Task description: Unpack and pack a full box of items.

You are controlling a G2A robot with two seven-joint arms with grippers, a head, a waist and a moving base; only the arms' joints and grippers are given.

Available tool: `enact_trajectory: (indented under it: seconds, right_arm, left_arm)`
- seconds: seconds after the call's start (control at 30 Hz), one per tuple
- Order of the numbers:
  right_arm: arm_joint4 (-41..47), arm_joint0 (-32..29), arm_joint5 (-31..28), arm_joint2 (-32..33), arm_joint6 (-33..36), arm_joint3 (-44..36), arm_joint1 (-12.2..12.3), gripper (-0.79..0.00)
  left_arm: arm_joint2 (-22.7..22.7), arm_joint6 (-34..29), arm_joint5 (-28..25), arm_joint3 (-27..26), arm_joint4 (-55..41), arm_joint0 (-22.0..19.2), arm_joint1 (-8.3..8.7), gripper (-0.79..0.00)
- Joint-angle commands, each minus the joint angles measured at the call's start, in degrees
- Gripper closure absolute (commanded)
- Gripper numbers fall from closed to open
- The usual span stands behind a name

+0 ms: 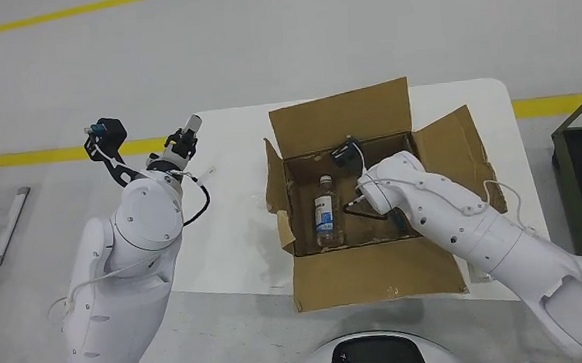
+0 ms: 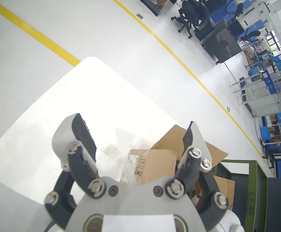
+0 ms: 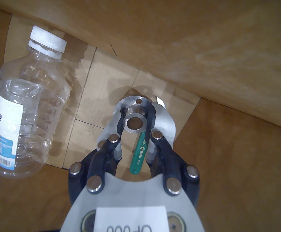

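Flange [image 3: 131, 110] clamped in right fingers [image 3: 165, 123], inside box [image 1: 372, 272].

Bright, even overhead light throughout. In the left wrist view the bench [image 2: 87, 105] is blown out to white glare, with a faint grey shadow beside the box [image 2: 153, 162]. The yellow floor lines [image 2: 175, 59] bow toward that view's edges. The box interior is dimmer, with soft shadows under the bottle [image 3: 28, 98] and the right hand [image 3: 136, 112]. Highlights glint on the clear plastic and on the metal fitting [image 3: 132, 124] it clamps.
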Motion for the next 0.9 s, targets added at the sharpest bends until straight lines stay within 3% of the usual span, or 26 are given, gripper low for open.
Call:
enact_trajectory:
  seconds: [0.0,0.23,0.5,0.67,0.87]
  right_arm:
    - [-0.2,-0.2,-0.4,0.4,0.0,0.1,-0.1,-0.154]
    - [-1.2,-0.9,-1.0,1.7,0.0,0.2,-0.4,-0.259]
    - [-3.1,-2.3,-1.3,4.4,0.7,-3.0,-0.1,-0.277]
    - [-5.4,-4.8,-1.1,8.2,1.9,-10.5,1.2,-0.311]
    - [-9.4,-12.1,-1.4,18.4,4.9,-29.3,4.3,-0.314]
  left_arm:
    - [0.0,0.0,0.0,0.0,0.0,0.0,0.0,-0.785]
    - [0.0,0.0,0.0,0.0,0.0,0.0,0.0,-0.785]
    - [0.0,0.0,0.0,0.0,0.0,0.0,0.0,-0.785]
    - [0.0,0.0,0.0,0.0,0.0,0.0,0.0,-0.785]
    - [0.0,0.0,0.0,0.0,0.0,0.0,0.0,-0.785]
